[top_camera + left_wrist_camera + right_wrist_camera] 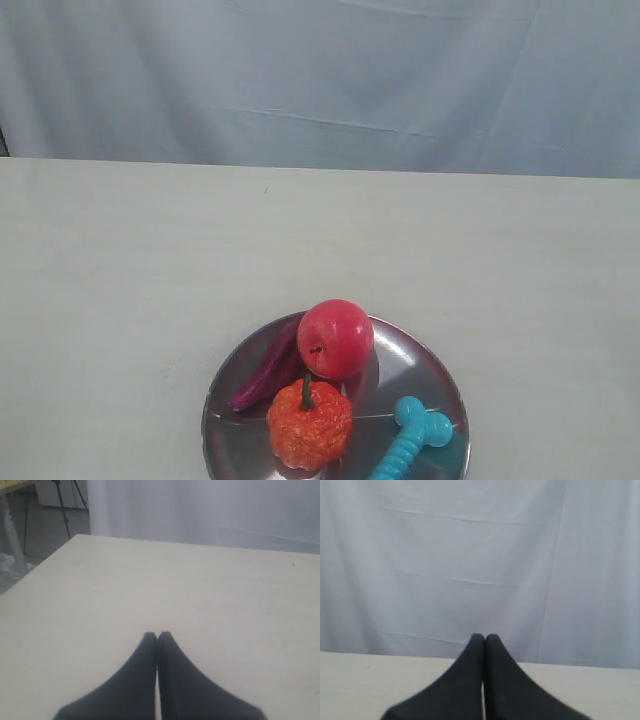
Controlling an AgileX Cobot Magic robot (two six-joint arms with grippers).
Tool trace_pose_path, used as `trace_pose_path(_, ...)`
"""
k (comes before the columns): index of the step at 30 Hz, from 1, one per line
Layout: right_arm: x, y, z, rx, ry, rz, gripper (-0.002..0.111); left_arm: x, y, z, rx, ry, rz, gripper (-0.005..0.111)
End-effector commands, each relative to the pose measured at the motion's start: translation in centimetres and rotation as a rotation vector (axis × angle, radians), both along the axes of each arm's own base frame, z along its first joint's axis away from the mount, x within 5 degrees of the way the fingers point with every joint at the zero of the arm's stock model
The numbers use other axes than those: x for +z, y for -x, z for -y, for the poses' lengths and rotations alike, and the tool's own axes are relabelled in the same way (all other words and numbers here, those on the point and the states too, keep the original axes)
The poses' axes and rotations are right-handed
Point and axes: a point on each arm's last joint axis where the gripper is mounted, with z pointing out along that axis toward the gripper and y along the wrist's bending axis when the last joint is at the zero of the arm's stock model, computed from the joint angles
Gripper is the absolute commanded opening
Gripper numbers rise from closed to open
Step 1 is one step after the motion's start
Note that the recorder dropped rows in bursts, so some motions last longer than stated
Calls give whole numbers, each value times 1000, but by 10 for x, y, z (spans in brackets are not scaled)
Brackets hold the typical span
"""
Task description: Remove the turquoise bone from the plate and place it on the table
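The turquoise bone (410,438) lies on the right side of the silver plate (420,358), at the bottom edge of the exterior view; its lower end is cut off by the frame. The plate rests on the cream table (150,270). Neither gripper appears in the exterior view. In the left wrist view my left gripper (157,636) is shut with nothing in it, above bare tabletop (200,585). My right gripper (485,637) is shut and empty too, facing the curtain over the table's far edge.
A red apple (335,337), an orange pumpkin-like fruit (309,423) and a purple pod (268,367) share the plate left of the bone. A pale blue-grey curtain (320,80) hangs behind the table. Tripod legs (65,505) stand beyond the table's corner.
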Motion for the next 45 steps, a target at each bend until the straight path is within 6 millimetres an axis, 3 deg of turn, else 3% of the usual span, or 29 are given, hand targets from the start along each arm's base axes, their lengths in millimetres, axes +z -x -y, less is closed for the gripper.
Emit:
trace_pose_path(1,5,1,-1,3,26,60,0,-1,0,0,-6,-2,1,0)
trace_pose_path(4,8,2,-1,2,37,98,0,-1,0,0,-6,-2,1,0)
trace_pose_path(6,20,6,-2,28,-28,261,0,-1,0,0,-5,0,1,0)
trace_pose_path(7,27,10,-2,129,-284,448,0,-1,0,0,-5,0,1,0)
trace_pose_path(9,30,11,-4,275,-582,576,0,-1,0,0,-5,0,1,0)
trace_pose_path(13,39,15,-13,342,-406,608,0,-1,0,0,-5,0,1,0)
trace_pose_path(16,41,15,-16,386,-404,619,0,-1,0,0,-5,0,1,0)
trace_pose_path(20,45,10,-23,365,-260,451,0,-1,0,0,-5,0,1,0)
trace_pose_path(25,70,6,-21,308,-322,250,0,-1,0,0,-5,0,1,0)
trace_pose_path(29,92,-14,-23,361,-305,102,0,-1,0,0,-5,0,1,0)
trace_pose_path(34,111,-56,-24,491,-329,-150,0,-1,0,0,-5,0,1,0)
trace_pose_path(41,114,-125,-17,664,-437,-381,0,-1,0,0,-5,0,1,0)
trace_pose_path(45,102,-153,-8,680,-320,-463,0,-1,0,0,-5,0,1,0)
